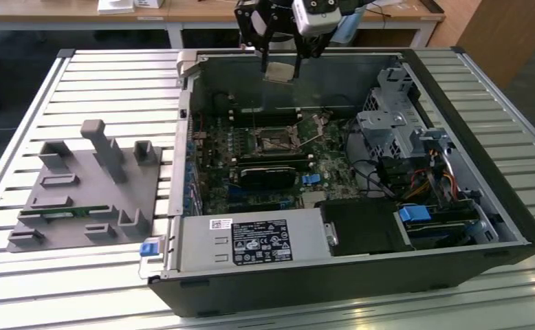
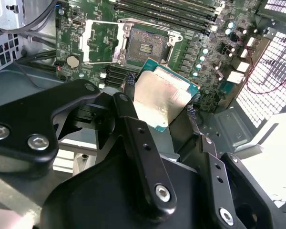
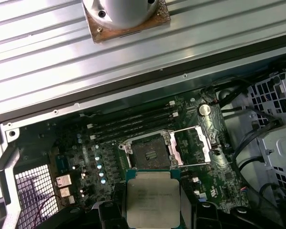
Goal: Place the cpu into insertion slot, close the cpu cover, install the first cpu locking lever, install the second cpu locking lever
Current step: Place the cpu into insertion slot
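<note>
My gripper [image 1: 280, 67] hangs above the far wall of the open computer case, shut on the cpu [image 1: 280, 73], a flat square chip with a dull silver top. In the second wrist view the cpu [image 2: 162, 95] [image 3: 152, 198] sits tilted between the two black fingers [image 2: 128, 114], held by opposite edges. Below it on the motherboard lies the bare insertion slot [image 3: 150, 153] [image 2: 143, 45] [image 1: 272, 142]. The cpu cover [image 3: 193, 145] [image 2: 97, 40], a thin metal frame, stands flipped open beside the slot.
The case [image 1: 487, 206] lies on a slatted metal table [image 1: 111, 89]. Inside are a silver-grey power supply [image 1: 249, 240], a silver drive cage [image 1: 396, 130] with cables, and memory slots [image 3: 128, 124]. A grey fixture block [image 1: 84, 185] sits at the exterior view's left.
</note>
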Tool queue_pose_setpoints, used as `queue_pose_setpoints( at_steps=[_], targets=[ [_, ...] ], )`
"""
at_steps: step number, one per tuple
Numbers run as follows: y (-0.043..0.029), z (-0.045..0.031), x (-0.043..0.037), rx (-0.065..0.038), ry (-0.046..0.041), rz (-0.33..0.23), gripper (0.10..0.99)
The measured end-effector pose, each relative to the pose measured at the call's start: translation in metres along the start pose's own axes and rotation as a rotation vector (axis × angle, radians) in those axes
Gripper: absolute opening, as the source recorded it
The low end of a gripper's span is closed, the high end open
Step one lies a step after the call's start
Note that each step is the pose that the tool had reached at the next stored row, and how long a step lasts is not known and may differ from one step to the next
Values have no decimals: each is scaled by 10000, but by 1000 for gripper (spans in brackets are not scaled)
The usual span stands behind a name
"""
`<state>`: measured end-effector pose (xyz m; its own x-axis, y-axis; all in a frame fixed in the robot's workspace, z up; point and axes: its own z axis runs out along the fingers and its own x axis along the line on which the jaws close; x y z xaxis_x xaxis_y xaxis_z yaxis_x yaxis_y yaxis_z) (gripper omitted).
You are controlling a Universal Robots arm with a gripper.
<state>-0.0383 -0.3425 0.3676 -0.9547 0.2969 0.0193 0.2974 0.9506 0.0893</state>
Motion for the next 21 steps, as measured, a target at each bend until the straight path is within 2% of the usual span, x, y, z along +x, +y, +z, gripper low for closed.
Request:
queue_pose_setpoints(
  at_steps=[12, 21],
  targets=[
    [0, 2, 0, -7, -38, 423, 537],
    [-1, 14, 0, -25, -132, 1465, 537]
  ],
)
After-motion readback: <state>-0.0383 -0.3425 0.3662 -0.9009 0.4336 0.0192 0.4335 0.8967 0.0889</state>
